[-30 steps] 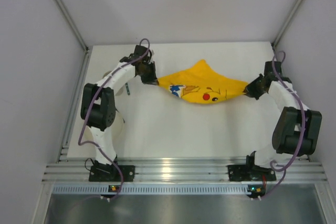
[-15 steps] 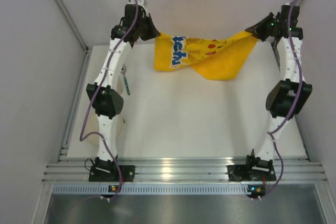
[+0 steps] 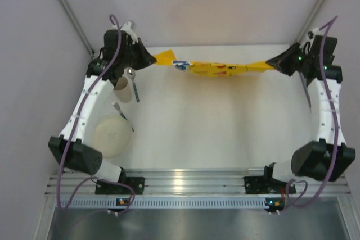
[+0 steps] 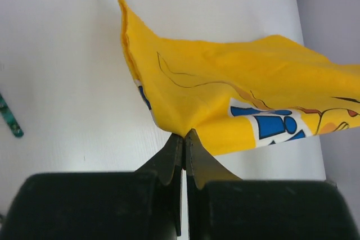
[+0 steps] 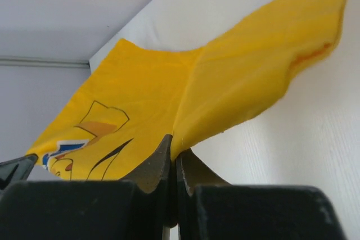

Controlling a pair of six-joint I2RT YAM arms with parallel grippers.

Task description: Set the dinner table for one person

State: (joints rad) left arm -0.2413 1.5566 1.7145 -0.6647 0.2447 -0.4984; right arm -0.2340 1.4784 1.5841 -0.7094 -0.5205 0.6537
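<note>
A yellow cartoon-printed cloth mat hangs stretched in a narrow band over the far part of the white dinner table. My left gripper is shut on the mat's left corner, and my right gripper is shut on its right corner. In the left wrist view the black fingers of the left gripper pinch a fold of the mat, which spreads away above the tabletop. In the right wrist view the right gripper pinches the mat the same way.
Beside the left arm lie a cream round plate, a brownish cup, a spoon with a teal handle and a fork. The teal handle also shows in the left wrist view. The ribbed aluminium rail runs along the near edge. Grey walls stand on both sides.
Both arms lifted the mat from mid-table up toward the back, then spread apart. The mat now stretches taut between them, and the plate and cutlery beside the left arm are uncovered.
</note>
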